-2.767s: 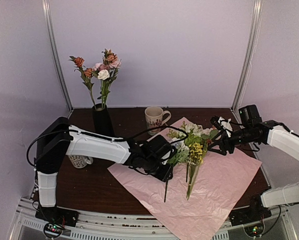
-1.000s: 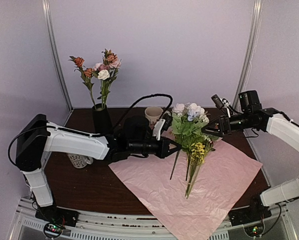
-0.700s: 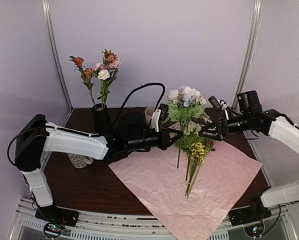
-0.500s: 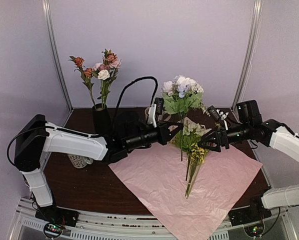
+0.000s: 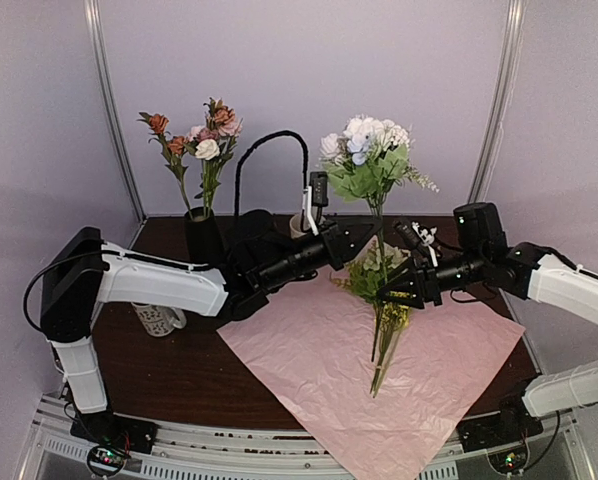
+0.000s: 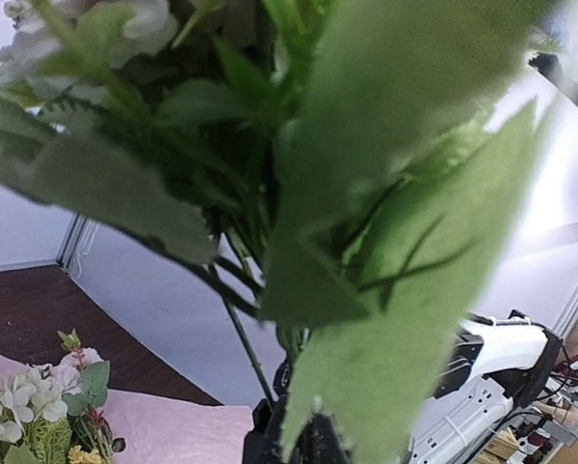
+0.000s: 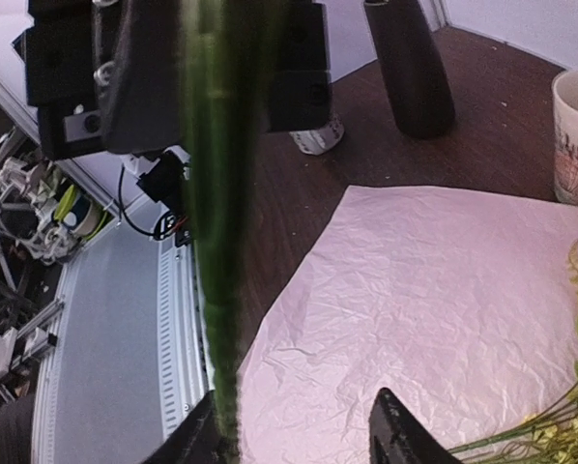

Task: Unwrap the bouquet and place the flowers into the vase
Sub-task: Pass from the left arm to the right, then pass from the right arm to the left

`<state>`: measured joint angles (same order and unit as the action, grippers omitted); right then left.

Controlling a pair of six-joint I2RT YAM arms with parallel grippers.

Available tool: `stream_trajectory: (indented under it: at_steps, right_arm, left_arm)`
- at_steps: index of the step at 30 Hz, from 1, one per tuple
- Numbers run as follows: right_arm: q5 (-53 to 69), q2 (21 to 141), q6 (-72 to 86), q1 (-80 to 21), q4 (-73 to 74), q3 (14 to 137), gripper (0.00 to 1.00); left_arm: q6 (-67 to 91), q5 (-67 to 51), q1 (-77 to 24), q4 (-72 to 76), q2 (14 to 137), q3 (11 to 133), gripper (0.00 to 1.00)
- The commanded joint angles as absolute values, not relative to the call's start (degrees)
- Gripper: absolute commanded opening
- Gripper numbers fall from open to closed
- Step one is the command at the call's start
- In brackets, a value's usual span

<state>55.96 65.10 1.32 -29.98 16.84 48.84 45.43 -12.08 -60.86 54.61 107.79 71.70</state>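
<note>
A blurred green stem (image 7: 216,242) runs straight down the picture and meets one finger (image 7: 200,437) of the right gripper (image 7: 299,430). The other finger stands well apart from it, so the jaws gape. Near the top, the black left gripper (image 7: 226,68) flanks the stem on both sides. Crinkled pink paper (image 7: 415,290) lies spread on a dark brown table (image 7: 366,159), with yellow flowers (image 7: 569,425) at its lower right corner. Beyond the paper stand a black vase (image 7: 410,68) and a patterned cream mug (image 7: 577,135).

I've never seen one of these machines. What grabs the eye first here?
A bunch of white flowers, held upright in mid-air by the left gripper above the middle of the table. Below, a pink paper lies spread with more flowers on it; at the back left, a black vase holds a few stems.
</note>
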Motion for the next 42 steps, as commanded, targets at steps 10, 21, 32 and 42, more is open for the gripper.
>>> stream_trajectory:
  at_steps: [10, 21, 32, 42]
  right_arm:
    - [57.43, 64.89, -3.49, -31.39, 19.5, 50.78, 0.0]
    - [55.35, 64.58, -5.83, -31.9, 21.78, 51.09, 0.0]
    - [58.68, 58.52, -23.68, -22.62, 39.86, 54.3, 0.73]
    - [59.0, 48.07, -23.6, -13.13, 32.18, 43.4, 0.79]
  left_arm:
    - [41.27, -14.63, -61.01, 49.8, 108.33, 76.87, 0.43]
    - [40.45, -16.73, -59.67, 46.09, 108.43, 80.47, 0.11]
    - [36.81, -20.87, -53.6, 36.72, 95.42, 74.89, 0.0]
    - [12.71, -11.19, -48.76, 6.51, 79.63, 75.54, 0.0]
